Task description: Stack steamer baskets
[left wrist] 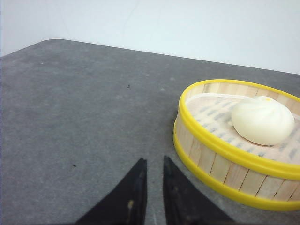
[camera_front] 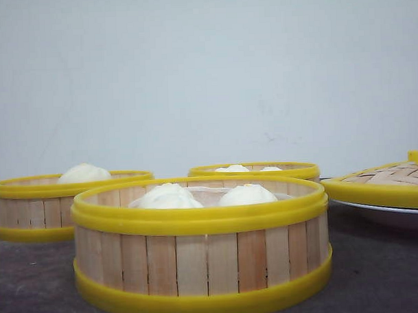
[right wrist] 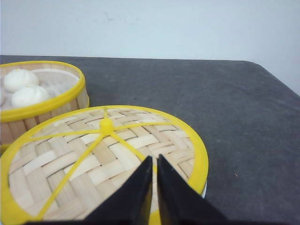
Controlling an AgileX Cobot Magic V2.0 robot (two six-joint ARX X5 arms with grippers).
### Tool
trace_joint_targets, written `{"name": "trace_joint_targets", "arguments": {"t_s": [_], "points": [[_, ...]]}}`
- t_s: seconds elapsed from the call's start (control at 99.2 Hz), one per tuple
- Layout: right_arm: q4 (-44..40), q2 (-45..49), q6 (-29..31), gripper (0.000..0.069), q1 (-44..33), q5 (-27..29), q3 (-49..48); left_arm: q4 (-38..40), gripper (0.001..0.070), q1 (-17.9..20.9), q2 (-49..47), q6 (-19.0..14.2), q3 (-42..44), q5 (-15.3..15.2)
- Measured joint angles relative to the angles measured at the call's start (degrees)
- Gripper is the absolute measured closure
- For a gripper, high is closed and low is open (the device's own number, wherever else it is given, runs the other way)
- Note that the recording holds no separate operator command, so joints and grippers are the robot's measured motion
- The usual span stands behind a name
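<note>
Judging from the wrist views, the left gripper (left wrist: 151, 190), fingers nearly closed and empty, hovers over bare table (left wrist: 84, 117) just beside the one-bun steamer basket (left wrist: 225, 159). The right gripper (right wrist: 154, 187), equally pinched and empty, hangs over the woven lid (right wrist: 93, 159). In the front view the near basket (camera_front: 202, 249) hides part of the rear basket (camera_front: 254, 170), and neither arm shows.

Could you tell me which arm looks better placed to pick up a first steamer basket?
Probably the left: its hand sits beside a slatted, yellow-rimmed steamer basket, while the right hand hangs over the woven lid.
</note>
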Motion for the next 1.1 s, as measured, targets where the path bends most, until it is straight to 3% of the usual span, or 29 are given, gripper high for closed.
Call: {"name": "trace_joint_targets", "arguments": {"t_s": [0.282, 0.373, 0.494, 0.565, 0.807, 0.958, 1.099], "points": [[0.0, 0.0, 0.7, 0.0677, 0.0, -0.1, 0.0, 0.0, 0.0675, 0.0, 0.0, 0.0, 0.0, 0.0], [0.0, 0.0, 4.0, 0.0677, 0.0, -0.2, 0.0, 0.0, 0.0675, 0.0, 0.0, -0.2, 0.0, 0.4], [-0.1, 0.0, 9.6, 0.0677, 0.0, -0.7, 0.0, 0.0, 0.0675, 0.0, 0.0, -1.2, 0.0, 3.4], [0.0, 0.0, 11.6, 0.0677, 0.0, -1.2, 0.0, 0.0, 0.0676, 0.0, 0.0, -2.4, 0.0, 4.8], [1.6, 0.0, 16.4, 0.0678, 0.0, -1.5, 0.0, 0.0, 0.0679, 0.0, 0.0, -8.9, 0.0, 4.8], [0.2, 0.8, 17.9, 0.0682, 0.0, -1.5, 1.5, -0.6, 0.0679, 0.0, 1.9, -10.8, 1.2, 4.8], [-2.3, 5.6, 18.4, 0.0682, 0.0, -1.5, 8.1, -0.3, 0.0679, 0.0, 6.8, -11.4, 7.5, 4.8]]}}
